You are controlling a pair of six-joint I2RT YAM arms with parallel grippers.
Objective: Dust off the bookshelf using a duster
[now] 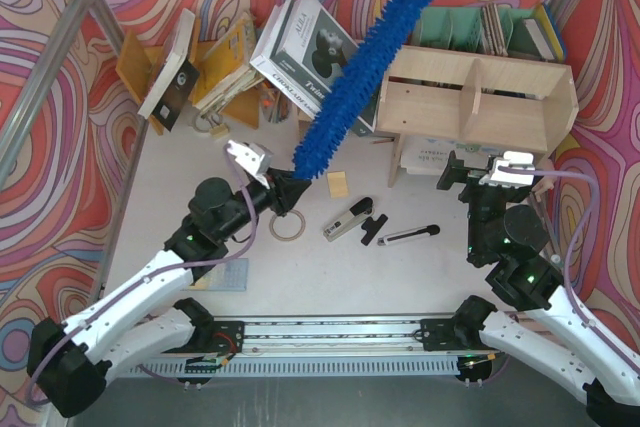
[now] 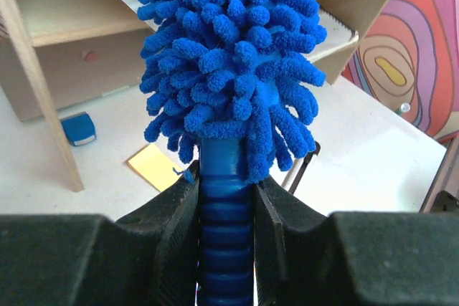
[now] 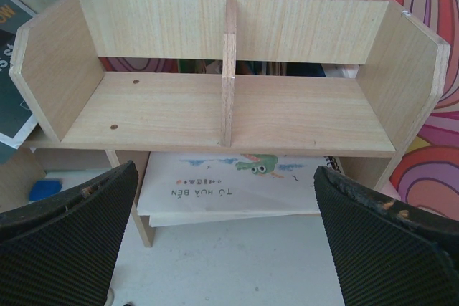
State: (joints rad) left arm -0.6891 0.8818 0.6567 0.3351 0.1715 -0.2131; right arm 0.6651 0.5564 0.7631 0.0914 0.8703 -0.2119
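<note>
White tabletop [image 1: 300, 267], swirl-print walls. Duster [image 1: 365, 72] clamped at handle in left gripper [image 1: 288, 191], long axis slanting up-right, head just beside bookshelf [image 1: 480, 97] left end; contact unclear. Right gripper [image 1: 452, 173] facing shelf, spread wide, empty. Probably needs rightward sweep from left arm.

Light: bright, even and diffuse, falling from above onto the white worktop [image 1: 430, 277].
Shadows: soft and short under the bookshelf [image 1: 520, 112] and beside the small things at mid worktop; its lower compartment is dim in the right wrist view.
Top view: sharp throughout; the frame posts [image 1: 40, 67] lean outward at the left and right edges.
Left wrist view: duster [image 2: 229, 62] crisp and saturated; left fingers [image 2: 168, 241] dark with little detail; worktop behind is pale and slightly washed.
Right wrist view: wood grain clear; right fingers [image 3: 72, 241] near black, ribbing visible, softer toward the bottom corners.
</note>
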